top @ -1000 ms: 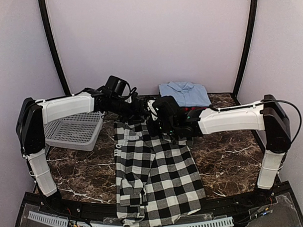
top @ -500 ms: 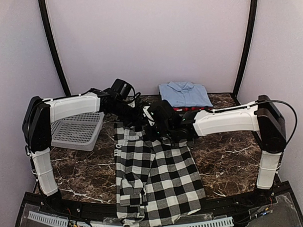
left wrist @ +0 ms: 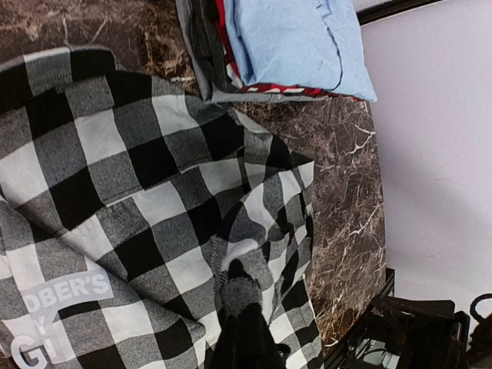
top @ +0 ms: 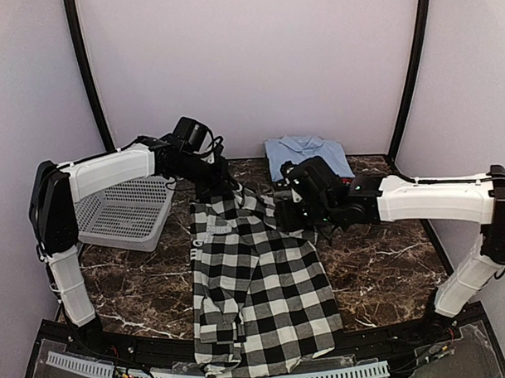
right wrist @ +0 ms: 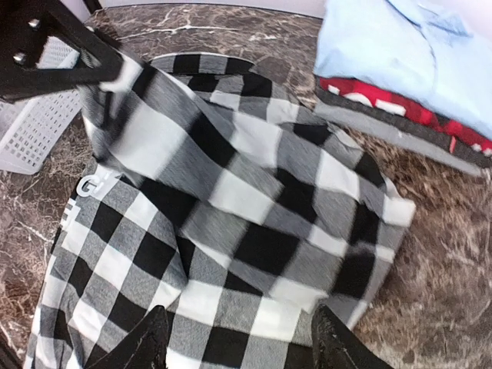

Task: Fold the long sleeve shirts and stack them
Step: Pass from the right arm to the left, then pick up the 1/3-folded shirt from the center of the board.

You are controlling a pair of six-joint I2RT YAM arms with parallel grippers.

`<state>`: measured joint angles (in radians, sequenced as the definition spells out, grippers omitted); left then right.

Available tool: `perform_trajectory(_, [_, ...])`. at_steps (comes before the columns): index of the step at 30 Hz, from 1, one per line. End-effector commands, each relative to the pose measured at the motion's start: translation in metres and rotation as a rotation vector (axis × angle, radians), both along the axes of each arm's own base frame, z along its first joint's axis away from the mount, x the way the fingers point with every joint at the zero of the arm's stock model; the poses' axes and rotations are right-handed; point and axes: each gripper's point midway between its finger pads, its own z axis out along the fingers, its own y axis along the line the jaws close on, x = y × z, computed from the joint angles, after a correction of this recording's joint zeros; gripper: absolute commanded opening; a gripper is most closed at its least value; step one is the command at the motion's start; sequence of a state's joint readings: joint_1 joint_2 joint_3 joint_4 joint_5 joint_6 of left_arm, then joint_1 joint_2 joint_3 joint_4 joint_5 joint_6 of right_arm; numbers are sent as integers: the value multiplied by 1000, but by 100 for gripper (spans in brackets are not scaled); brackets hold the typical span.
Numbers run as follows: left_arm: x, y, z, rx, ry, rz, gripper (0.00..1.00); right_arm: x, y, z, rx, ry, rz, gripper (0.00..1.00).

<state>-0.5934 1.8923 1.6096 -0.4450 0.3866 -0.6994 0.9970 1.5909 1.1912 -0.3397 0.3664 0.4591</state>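
The check shirt (top: 260,280) lies down the middle of the table (top: 380,267), its lower end reaching over the 6 o'clock edge. The left jaws are closed on a small pinch of its top edge, held up toward 11 o'clock. The right jaws stand open and empty just above the cloth near its 1 o'clock corner.

On one thin pinch, the cloth may slip free or the fold may skew. A hard pull could sweep cloth into the 12 o'clock stack, where the blue shirt (top: 308,156) sits on the red shirt (right wrist: 411,114).

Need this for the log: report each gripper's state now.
Left gripper: closed on the checked shirt.
Right gripper: open, holding nothing, above the checked shirt.
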Motion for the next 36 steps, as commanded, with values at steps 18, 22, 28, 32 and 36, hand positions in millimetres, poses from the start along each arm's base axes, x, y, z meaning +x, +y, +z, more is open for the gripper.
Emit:
perform_trajectory(18, [9,106,198,-76,-478,216,0,-117,-104,-100,133,517,-185,63])
perform_trajectory(22, [12,128,209,-46,-505,267,0,-129,-102,-112,147,570,-164,63])
perform_trajectory(28, [21,154,200,18,-488,343,0,-146,-89,-114,169,611,-90,61])
perform_trajectory(32, [24,164,190,40,-464,368,0,-159,-79,-109,180,617,-31,58])
perform_trajectory(36, [25,164,183,40,-448,366,0,-167,-77,-100,193,606,-4,54])
